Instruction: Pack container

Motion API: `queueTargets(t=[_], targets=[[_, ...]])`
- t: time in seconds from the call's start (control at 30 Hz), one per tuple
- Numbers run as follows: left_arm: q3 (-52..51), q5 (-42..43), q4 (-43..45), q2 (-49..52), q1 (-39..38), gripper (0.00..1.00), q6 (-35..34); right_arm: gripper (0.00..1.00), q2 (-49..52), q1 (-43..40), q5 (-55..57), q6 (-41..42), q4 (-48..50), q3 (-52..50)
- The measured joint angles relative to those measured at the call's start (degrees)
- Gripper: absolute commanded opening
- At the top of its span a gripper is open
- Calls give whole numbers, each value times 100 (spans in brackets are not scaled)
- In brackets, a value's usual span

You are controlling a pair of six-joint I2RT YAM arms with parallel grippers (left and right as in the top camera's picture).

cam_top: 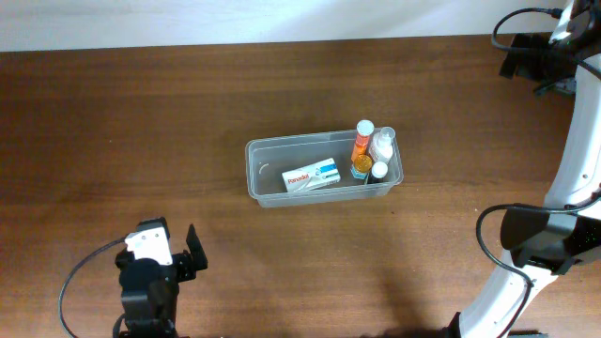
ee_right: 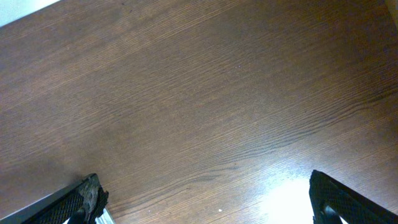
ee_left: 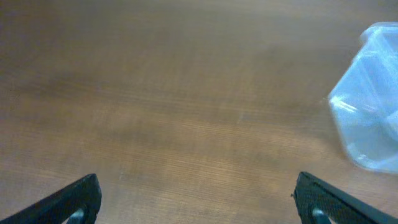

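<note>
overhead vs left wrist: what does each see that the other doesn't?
Only overhead: the whole container, with a white-and-blue box and small bottles inside it, plus the right arm. Only left wrist: a close look at the left gripper, jaws wide open with nothing between them. Both: the brown table and the container, though left wrist catches only one blurred corner of it at its right edge.
</note>
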Motion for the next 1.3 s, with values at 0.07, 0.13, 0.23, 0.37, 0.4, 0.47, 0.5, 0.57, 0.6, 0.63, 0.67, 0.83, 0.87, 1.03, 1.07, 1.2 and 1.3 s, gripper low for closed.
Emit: queueTargets(t=[0.07,0.13,0.23,0.37,0.4,0.47,0.5,0.57,0.6,0.63,0.67,0.83,0.87,1.03,1.07,1.2,1.3], targets=[[-140,111,299,-199,0,99,72,98,0,0,0,-2,0,0],[-385,229,645,-422,0,99,129,98,0,0,0,-2,-2,0],[-732,369,1038,-651,0,99,177,98,0,0,0,-2,0,0],[-914,455,1287,-785,0,99,214,98,0,0,0,-2,0,0],[-914,472,1303,-796,0,99,216,98,0,0,0,-2,0,0],[-914,490,1377,-800,0,99,240,99,0,0,0,0,0,0],[-918,496,1451,-800,0,99,258,98,0,0,0,0,0,0],[-918,511,1558,-848,0,99,278,98,0,0,0,-2,0,0],[-918,525,1585,-905,0,99,284,98,0,0,0,-2,0,0],[-922,538,1589,-977,0,99,299,98,0,0,0,2,-2,0],[-938,544,1598,-1071,-17,99,317,98,0,0,-2,-2,-2,0],[-1078,557,1681,-1661,-214,99,343,99,0,0,0,-2,0,0],[-1078,557,1685,-1681,-245,99,343,98,0,0,0,-2,0,0],[-1078,557,1685,-1687,-345,99,343,98,0,0,0,-4,0,0],[-1078,557,1685,-1690,-348,99,343,98,0,0,0,0,0,0],[-1078,557,1685,-1690,-348,99,343,98,0,0,0,-2,0,0],[-1078,557,1685,-1687,-348,99,343,98,0,0,0,-2,0,0]])
